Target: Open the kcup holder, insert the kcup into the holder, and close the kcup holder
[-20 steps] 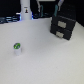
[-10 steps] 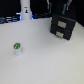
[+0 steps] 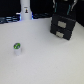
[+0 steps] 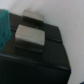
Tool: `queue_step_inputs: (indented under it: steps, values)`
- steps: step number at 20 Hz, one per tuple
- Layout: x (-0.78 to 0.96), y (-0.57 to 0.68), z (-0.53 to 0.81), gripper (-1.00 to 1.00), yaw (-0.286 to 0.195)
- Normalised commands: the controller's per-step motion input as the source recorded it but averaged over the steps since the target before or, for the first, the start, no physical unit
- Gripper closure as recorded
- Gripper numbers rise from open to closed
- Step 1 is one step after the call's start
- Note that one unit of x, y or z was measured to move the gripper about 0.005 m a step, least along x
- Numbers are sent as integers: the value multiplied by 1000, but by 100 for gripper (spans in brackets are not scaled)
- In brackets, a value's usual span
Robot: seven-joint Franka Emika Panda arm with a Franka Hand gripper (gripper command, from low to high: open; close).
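Black and boxy, the kcup holder (image 3: 63, 26) stands on the white table (image 3: 45, 62) toward the exterior view's right, at the far side of the surface. Its two stacked drawer fronts face the camera, each with a small pale handle, and both appear pushed in flush, so nothing of the inside or its contents can be seen. The robot arm's dark mass (image 3: 65, 7) hangs directly above the holder, and the gripper's fingers can be made out there, spread apart, so the gripper looks open.

The kcup (image 3: 17, 48), a small white pod with a green top, stands upright on the table toward the exterior view's left, well apart from the holder and from the arm. Nothing touches it.

The robot arm's white base stands at the back edge of the table, near the dark strip behind it.

The blurred wrist view looks closely down on the kcup holder (image 4: 37, 52), showing its dark top and two grey rectangular faces stepped one behind the other, with a teal patch (image 4: 4, 27) at one edge.
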Motion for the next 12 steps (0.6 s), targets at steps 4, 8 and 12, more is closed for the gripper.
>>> queue_step_inputs:
  steps: [4,8,12]
  values:
    - [-210,486,-340,-100,-168]
    - [-226,400,-372,-100,-140]
    - [-190,342,-406,-100,-78]
